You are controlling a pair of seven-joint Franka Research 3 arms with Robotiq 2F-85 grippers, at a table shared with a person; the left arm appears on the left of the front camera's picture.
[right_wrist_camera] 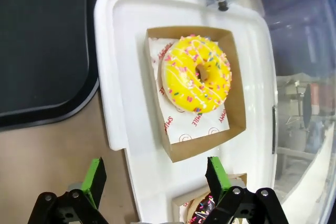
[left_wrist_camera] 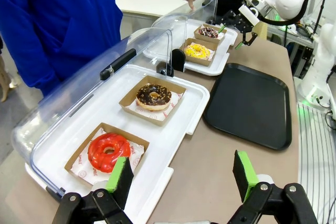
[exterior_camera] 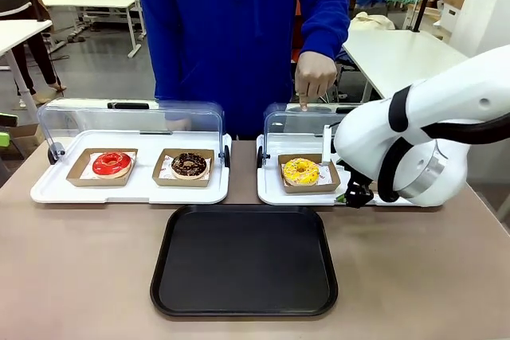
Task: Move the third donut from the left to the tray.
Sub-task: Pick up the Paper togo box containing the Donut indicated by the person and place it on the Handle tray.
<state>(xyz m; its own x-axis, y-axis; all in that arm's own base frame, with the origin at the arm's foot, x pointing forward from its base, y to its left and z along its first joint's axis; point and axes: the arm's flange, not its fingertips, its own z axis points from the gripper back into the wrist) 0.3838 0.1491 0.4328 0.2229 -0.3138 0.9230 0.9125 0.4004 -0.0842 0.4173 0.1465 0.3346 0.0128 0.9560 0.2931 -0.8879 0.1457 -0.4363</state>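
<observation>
Presently on the bench: one third donut, yellow-glazed with sprinkles, seated in a shallow brown cardboard holder on the right-hand white tray, its clear lid raised. One black tray, flat, lying just in front of the two white trays, near the middle of the bench. One red-glazed donut and one chocolate donut, each in a cardboard holder on the left-hand white tray. Right gripper: jaws released and spread wide, holding nothing, hovering beside the yellow donut without touching it. Left gripper: jaws released, holding nothing, near the red donut's end of the bench. One person's hand, finger pointing down behind the raised lid.
</observation>
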